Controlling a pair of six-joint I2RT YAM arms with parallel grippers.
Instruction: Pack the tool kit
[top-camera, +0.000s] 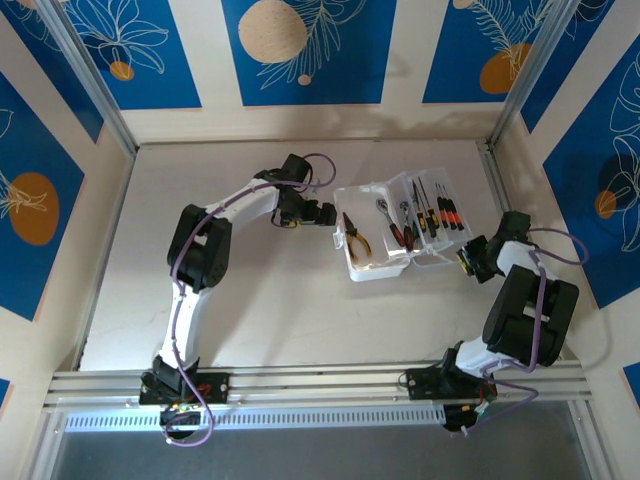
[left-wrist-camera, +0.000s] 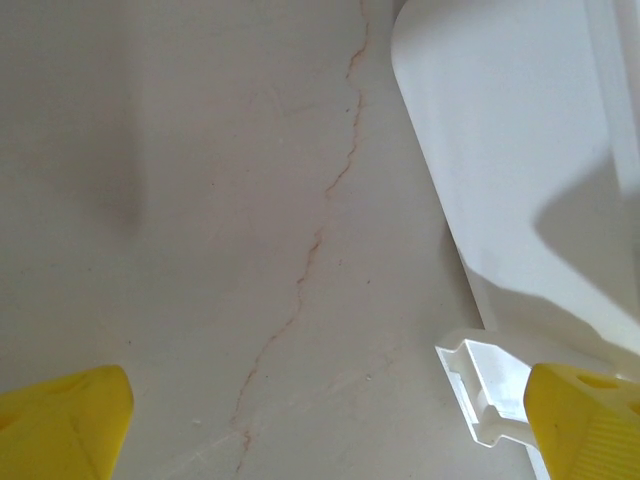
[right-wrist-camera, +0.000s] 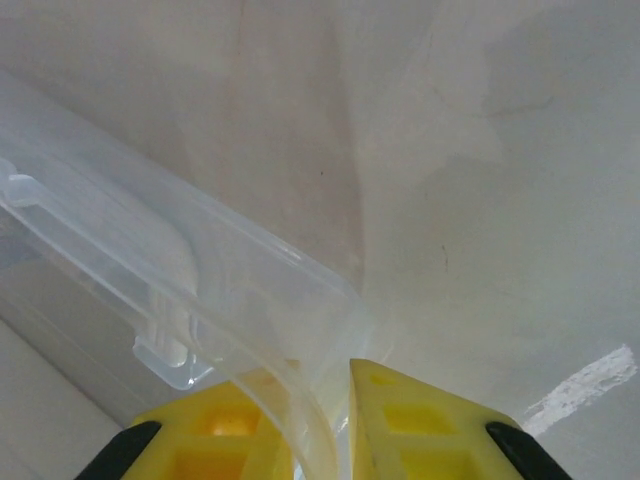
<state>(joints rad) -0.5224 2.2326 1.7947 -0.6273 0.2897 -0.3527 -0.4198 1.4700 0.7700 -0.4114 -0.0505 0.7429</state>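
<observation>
The tool kit's translucent white case (top-camera: 366, 272) lies open at the table's centre right. Inside it are orange-handled pliers (top-camera: 355, 236), a metal ratchet (top-camera: 385, 210), a red-handled tool (top-camera: 404, 236) and several screwdrivers (top-camera: 441, 211). My right gripper (top-camera: 469, 261) is at the case's near right corner. In the right wrist view its yellow fingers (right-wrist-camera: 425, 425) pinch the case's thin translucent edge (right-wrist-camera: 200, 290). My left gripper (top-camera: 325, 213) hovers just left of the case, jaws wide open over bare table (left-wrist-camera: 320, 425), with the case's white wall (left-wrist-camera: 500, 150) and a latch tab (left-wrist-camera: 480, 390) beside its right finger.
The table (top-camera: 250, 300) is pale with a thin brown crack (left-wrist-camera: 300, 270). Metal frame posts and patterned blue walls close in the sides and back. A rail (top-camera: 320, 385) carrying both arm bases runs along the near edge.
</observation>
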